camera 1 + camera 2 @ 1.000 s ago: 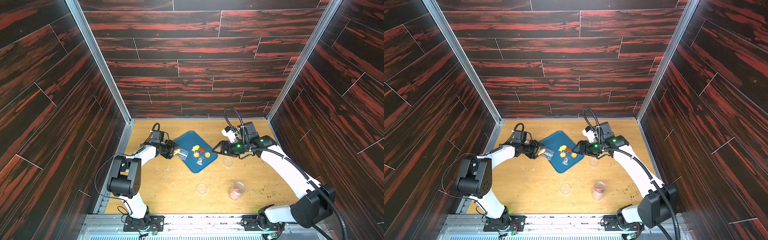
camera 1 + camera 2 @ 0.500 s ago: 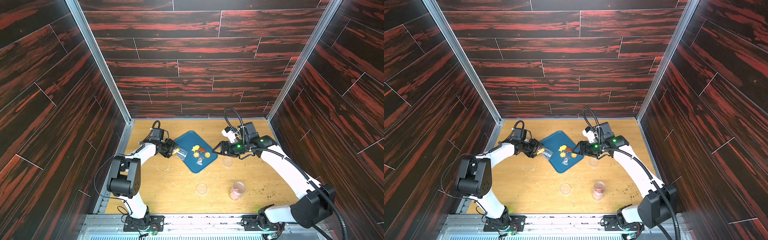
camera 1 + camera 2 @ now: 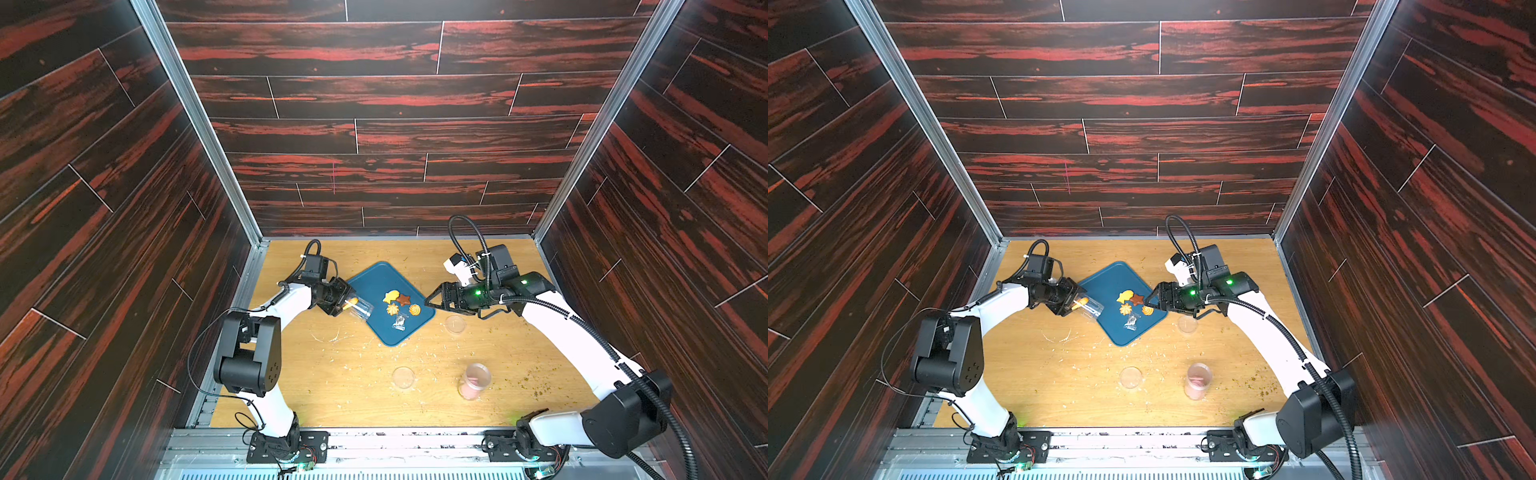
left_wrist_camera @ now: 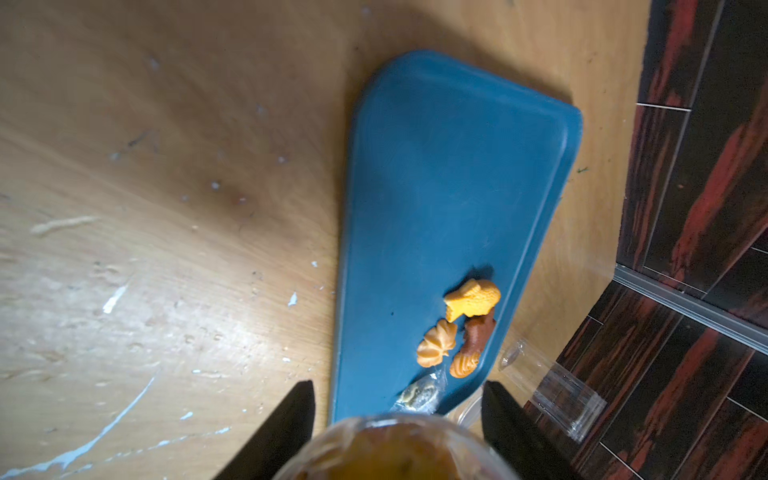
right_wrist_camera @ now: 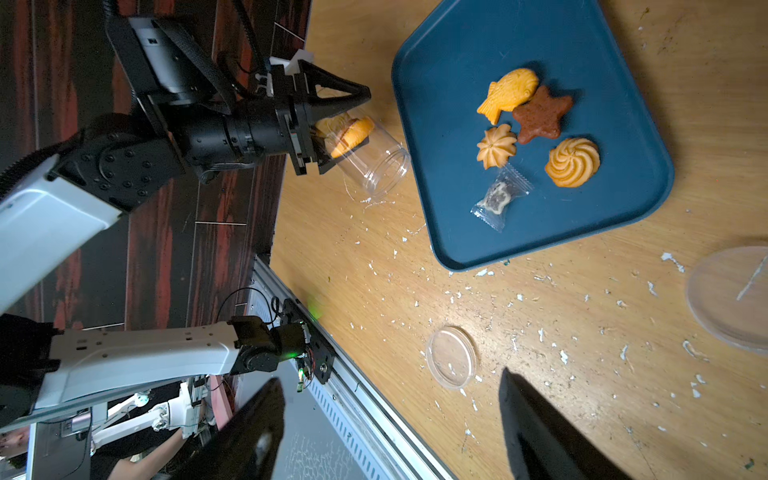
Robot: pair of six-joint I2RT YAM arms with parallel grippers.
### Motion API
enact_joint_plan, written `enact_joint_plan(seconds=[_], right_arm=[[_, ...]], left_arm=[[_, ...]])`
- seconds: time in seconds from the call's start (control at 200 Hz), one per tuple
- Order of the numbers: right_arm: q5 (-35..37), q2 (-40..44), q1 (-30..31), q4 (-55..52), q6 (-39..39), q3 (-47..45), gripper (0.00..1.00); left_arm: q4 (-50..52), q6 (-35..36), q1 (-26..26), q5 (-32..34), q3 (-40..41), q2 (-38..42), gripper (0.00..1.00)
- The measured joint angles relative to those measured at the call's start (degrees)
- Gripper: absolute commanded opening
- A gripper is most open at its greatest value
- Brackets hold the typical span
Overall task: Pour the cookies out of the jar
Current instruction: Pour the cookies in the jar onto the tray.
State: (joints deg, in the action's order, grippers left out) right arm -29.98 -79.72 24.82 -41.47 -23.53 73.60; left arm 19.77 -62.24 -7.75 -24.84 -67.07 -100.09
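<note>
L pincer (image 5: 345, 131) clamps tipped jar (image 5: 382, 166), cookies (image 5: 540, 118) on tray (image 5: 457, 41); R pincer (image 5: 390, 378) spread wide, empty.

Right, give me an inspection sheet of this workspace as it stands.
Surface: wooden tabletop, littered with pale flecks.
Job's things: clear plastic jar tilted, mouth toward blue tray; a few cookies inside; four cookies on the tray.
Clutter: crinkled clear packet on the tray; two clear round lids; pink-filled clear jar.
Jaws: left jaws shut on the jar; right jaws open, empty.
Cables: black cable loops above both wrists.
Surroundings: dark red-streaked panel walls.
</note>
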Motion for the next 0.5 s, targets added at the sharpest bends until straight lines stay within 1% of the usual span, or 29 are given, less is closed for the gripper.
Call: enact_joint_plan(seconds=[0.17, 0.356, 0.501], right_arm=[[0.0, 0.1, 0.0, 0.3, -0.1, 0.0, 0.84], [0.1, 0.1, 0.0, 0.2, 0.0, 0.0, 0.84], [0.1, 0.1, 0.0, 0.0, 0.2, 0.0, 0.84]], left_arm=[[0.3, 1.0, 0.0, 0.5, -3.6, -1.1, 0.57], [2.9, 4.0, 0.0, 3.0, -8.0, -4.4, 0.57], [4.3, 5.4, -0.3, 4.4, -9.6, -5.6, 0.57]])
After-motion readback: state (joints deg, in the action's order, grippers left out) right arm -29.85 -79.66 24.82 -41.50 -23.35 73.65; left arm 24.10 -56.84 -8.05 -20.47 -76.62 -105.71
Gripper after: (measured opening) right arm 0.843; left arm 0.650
